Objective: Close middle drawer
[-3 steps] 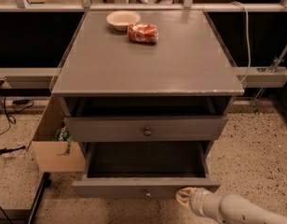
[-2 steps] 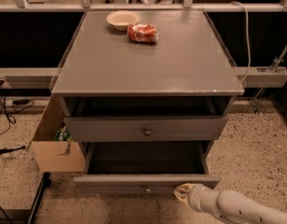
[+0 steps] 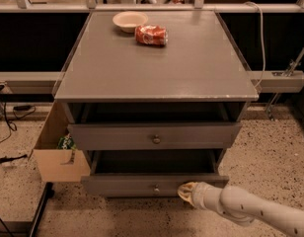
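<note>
The middle drawer (image 3: 127, 184) is the lower of the two grey drawers that show, with a small round knob (image 3: 156, 187) at its centre. It stands partly pulled out, and its dark inside shows above the front. My gripper (image 3: 187, 192) is low at the right, at the end of the white arm (image 3: 250, 210). It is shut and empty, with its tip against the right part of the drawer's front. The taller top drawer (image 3: 117, 136) with the larger knob sticks out a little.
A bowl (image 3: 130, 20) and a red crushed can (image 3: 151, 35) lie on the cabinet top (image 3: 157, 68). An open cardboard box (image 3: 58, 154) stands on the floor against the cabinet's left side. Cables run at far left. A rail crosses behind.
The middle drawer has slid back into the cabinet by a good part of its length. My gripper has moved forward with it, staying against its front.
</note>
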`<state>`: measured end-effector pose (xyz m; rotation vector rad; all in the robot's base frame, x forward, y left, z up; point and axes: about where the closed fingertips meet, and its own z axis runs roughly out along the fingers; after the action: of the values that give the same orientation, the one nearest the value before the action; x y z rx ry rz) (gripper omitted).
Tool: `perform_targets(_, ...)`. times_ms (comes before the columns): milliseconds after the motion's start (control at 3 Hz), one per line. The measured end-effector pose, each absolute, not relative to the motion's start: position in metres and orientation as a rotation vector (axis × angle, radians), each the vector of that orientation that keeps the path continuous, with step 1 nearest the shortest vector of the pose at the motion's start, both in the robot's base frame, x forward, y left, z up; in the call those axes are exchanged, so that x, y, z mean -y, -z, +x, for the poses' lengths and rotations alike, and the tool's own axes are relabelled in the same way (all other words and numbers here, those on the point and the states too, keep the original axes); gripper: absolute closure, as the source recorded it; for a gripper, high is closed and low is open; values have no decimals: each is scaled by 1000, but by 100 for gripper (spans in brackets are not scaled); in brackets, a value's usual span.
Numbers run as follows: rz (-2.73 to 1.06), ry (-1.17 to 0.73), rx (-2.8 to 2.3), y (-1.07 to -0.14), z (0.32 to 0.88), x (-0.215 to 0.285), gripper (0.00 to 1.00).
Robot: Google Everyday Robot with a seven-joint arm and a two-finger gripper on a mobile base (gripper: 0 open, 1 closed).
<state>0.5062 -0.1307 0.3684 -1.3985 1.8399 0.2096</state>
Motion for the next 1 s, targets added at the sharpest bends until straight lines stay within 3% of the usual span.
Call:
perform_targets(333, -1372, -213, -1799, -369, 571, 113, 100)
perform_targets(1000, -1353, -208, -1778, -367, 596, 107, 100)
